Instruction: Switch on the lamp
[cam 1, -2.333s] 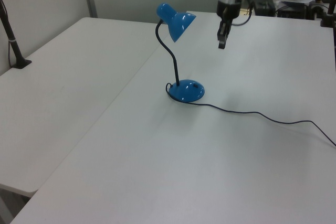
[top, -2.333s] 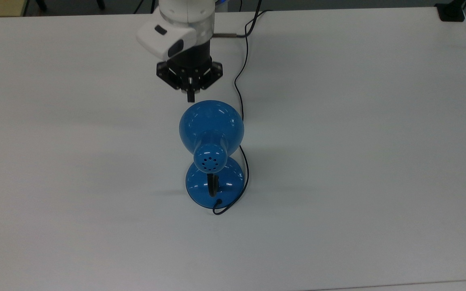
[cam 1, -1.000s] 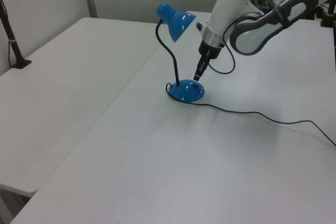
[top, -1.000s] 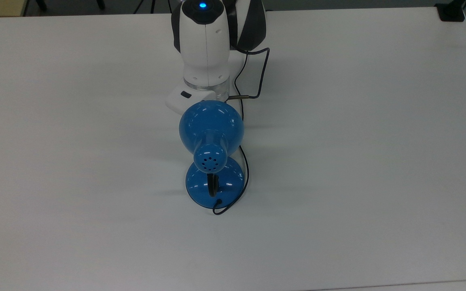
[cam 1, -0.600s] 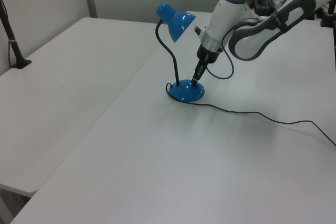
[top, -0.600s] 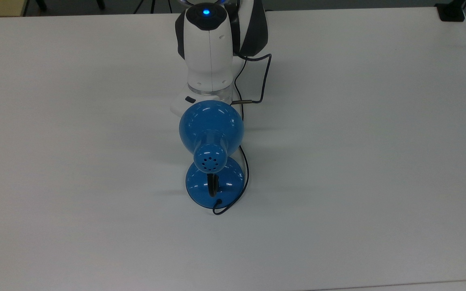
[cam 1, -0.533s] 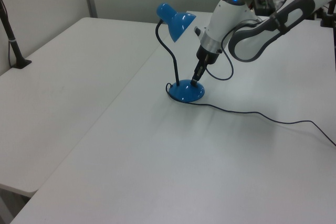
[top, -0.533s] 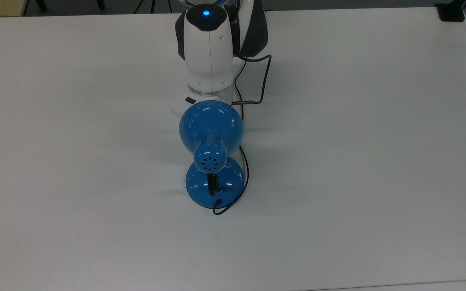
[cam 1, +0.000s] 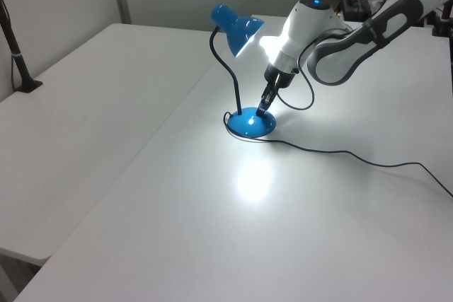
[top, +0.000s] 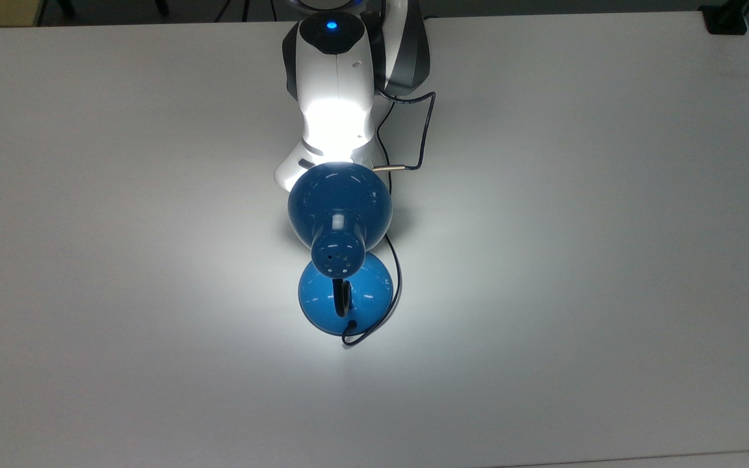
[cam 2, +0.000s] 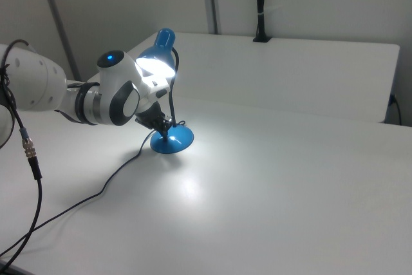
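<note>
The blue lamp (cam 1: 244,32) stands on the white table (cam 1: 141,196) and is lit; its dome shade (top: 339,201) throws a bright pool onto the table and onto my arm (top: 335,97). In the left view my gripper (cam 1: 263,107) points down with its fingers together, tip touching the top of the lamp's round base (cam 1: 252,125) on the left view's right. In the right view the gripper (cam 2: 165,128) presses the base (cam 2: 172,141) just beside the black gooseneck. In the top view the shade hides the gripper.
The lamp's thin black cord (cam 1: 340,153) trails across the table toward the left view's right edge. My arm's own cable (top: 423,123) loops beside the wrist. A black clamped post (cam 1: 18,61) stands at the left view's far left table edge.
The arm came down from beside the shade to the lamp's base. Between half a second ago and now the lamp has lit up; the gripper stays on the base.
</note>
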Tool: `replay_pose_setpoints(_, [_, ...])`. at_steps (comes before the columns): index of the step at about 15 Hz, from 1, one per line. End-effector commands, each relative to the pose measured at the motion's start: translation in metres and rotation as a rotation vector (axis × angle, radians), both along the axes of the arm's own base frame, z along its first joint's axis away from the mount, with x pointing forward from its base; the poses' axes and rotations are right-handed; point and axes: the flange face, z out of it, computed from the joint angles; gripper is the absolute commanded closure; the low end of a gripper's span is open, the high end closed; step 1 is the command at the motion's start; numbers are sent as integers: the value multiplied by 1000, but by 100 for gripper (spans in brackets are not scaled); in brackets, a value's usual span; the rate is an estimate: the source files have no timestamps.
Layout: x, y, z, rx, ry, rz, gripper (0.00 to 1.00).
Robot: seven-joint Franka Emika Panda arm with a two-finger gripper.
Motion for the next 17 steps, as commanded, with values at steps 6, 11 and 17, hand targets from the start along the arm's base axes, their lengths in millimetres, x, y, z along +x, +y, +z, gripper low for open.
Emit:
replay_pose_setpoints(6, [-24,-5,51,-39,126,-6,99])
replay_pose_setpoints(11, [-54,-15,100,-73,274,-29,99])
replay_pose_setpoints(17, [-92,-32,184,-96,374,-71,97])
